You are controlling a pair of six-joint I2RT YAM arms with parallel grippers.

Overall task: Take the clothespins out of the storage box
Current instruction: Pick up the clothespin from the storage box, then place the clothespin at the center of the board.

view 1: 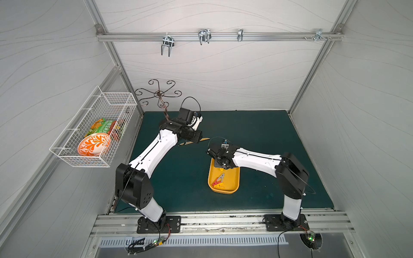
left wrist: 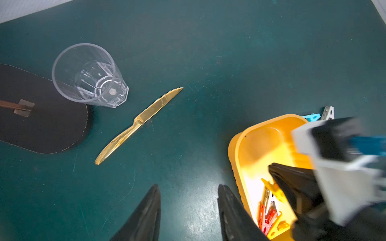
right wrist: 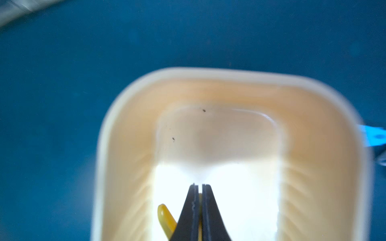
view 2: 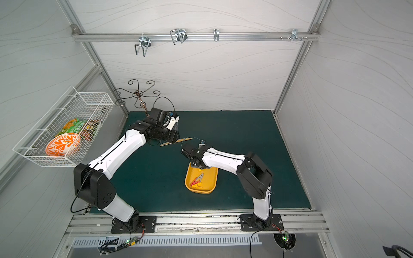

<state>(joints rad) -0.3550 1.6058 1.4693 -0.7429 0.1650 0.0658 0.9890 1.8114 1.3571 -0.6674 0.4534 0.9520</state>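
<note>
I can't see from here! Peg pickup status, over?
Right fingers shut on a yellow peg in the box. Left fingers open, empty, over the mat. Red peg, grey peg, another yellow peg left inside. Nothing in the way.

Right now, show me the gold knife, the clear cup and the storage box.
gold knife (left wrist: 137, 123): left wrist view, where blade meets handle.
clear cup (left wrist: 89, 77): left wrist view, inner wall.
storage box (view 1: 232, 178): in a top view, bare floor.

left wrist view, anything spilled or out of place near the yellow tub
Only this: a light blue plastic clothespin and a grey plastic clothespin lie on the green mat just outside the yellow-orange plastic storage box. Probably taken out already, not spilled. Nothing looks damaged.
</note>
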